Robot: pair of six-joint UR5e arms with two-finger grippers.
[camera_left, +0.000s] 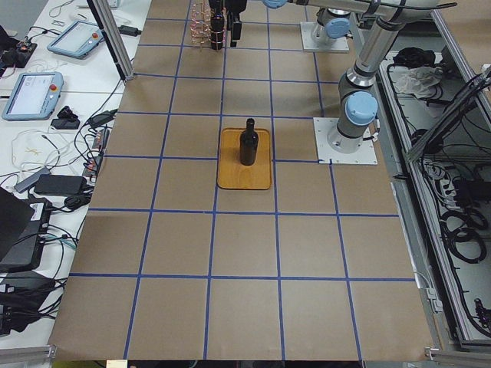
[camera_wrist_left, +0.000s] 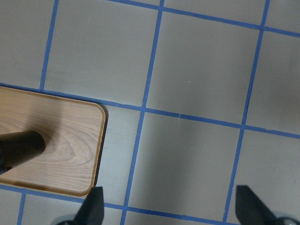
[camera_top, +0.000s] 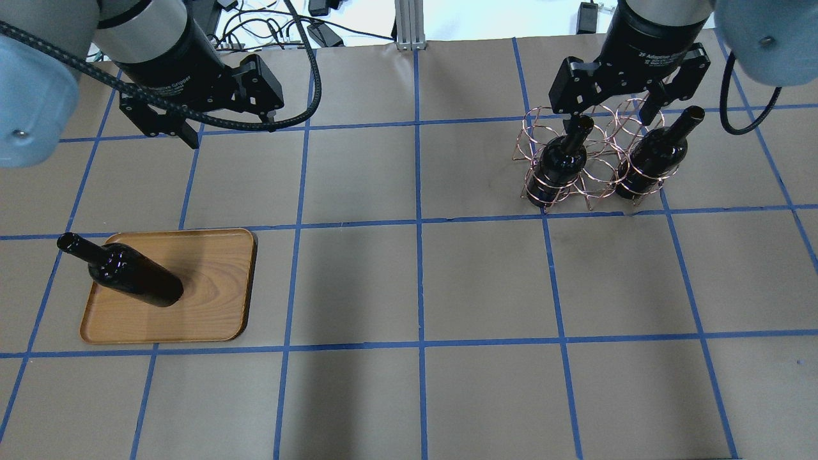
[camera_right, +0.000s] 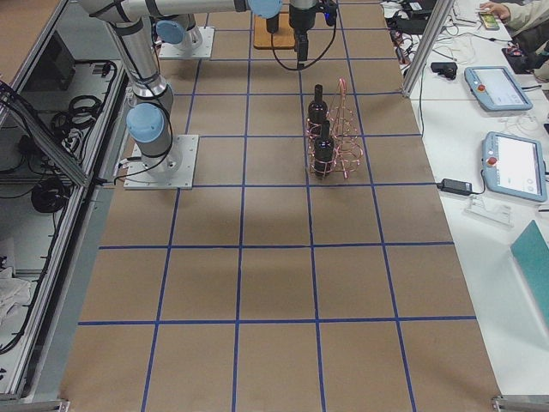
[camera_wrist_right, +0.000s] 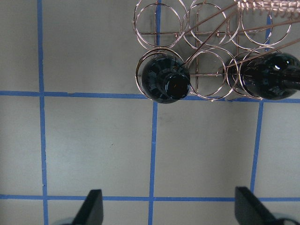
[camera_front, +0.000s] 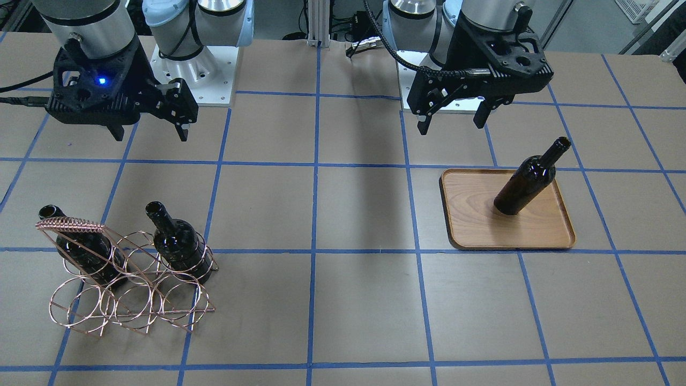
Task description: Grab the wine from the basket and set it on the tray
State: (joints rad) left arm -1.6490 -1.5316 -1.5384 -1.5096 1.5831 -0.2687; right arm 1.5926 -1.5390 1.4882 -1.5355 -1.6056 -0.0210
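One dark wine bottle [camera_top: 134,278] stands upright on the wooden tray [camera_top: 217,300] at my left; it also shows in the front view [camera_front: 528,179]. My left gripper [camera_top: 230,128] is open and empty, up in the air beyond the tray, apart from the bottle. The copper wire basket [camera_top: 597,185] stands at my right and holds two more dark bottles [camera_top: 562,160] [camera_top: 652,156] upright in its rings. My right gripper [camera_top: 610,118] is open and empty, high above the basket's far side. The right wrist view shows both bottle tops [camera_wrist_right: 165,83] [camera_wrist_right: 272,77] ahead of the fingers.
The table is covered in brown paper with a blue tape grid. The two arm bases [camera_front: 193,69] stand at the robot's edge. Monitors, pendants and cables lie on side benches [camera_left: 46,92] beyond the table's edge.
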